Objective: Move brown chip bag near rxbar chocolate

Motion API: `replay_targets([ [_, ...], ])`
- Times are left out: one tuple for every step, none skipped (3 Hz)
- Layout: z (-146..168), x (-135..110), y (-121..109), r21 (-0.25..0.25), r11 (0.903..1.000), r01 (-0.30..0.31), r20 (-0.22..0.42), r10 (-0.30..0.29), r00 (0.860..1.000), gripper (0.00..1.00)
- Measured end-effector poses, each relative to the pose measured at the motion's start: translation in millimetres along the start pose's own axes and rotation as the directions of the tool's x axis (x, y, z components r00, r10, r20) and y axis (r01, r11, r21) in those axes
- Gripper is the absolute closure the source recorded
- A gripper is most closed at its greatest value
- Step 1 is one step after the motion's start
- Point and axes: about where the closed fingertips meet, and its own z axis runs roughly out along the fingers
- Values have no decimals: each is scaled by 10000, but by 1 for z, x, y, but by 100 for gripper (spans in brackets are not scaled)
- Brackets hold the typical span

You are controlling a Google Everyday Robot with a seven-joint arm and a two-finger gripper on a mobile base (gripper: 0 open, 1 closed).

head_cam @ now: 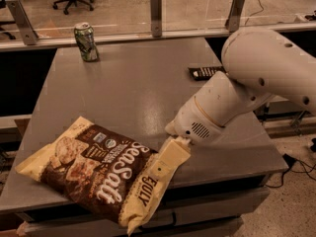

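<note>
The crinkly brown-and-cream chip bag (94,167) lies at my grey table's (138,88) front-left corner, the cream gripper (160,169) on its cream end; whether it grips, I cannot tell. The small black bar wrapper (205,73) lies near the right edge.

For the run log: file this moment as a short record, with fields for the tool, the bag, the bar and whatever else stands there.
tool: low at the front of the table, on the bag's cream end
brown chip bag: lying flat at the front left, its cream end overhanging the front edge
rxbar chocolate: flat near the right edge, well apart from the bag
green can: upright, back left
task state: bag not yet near the bar
</note>
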Motion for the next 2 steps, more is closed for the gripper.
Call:
replay_targets([
  [-5,-3,2,1,10000,-3,1,3,10000,65],
  [-6,-3,2,2,10000,-3,3,3,10000,88],
])
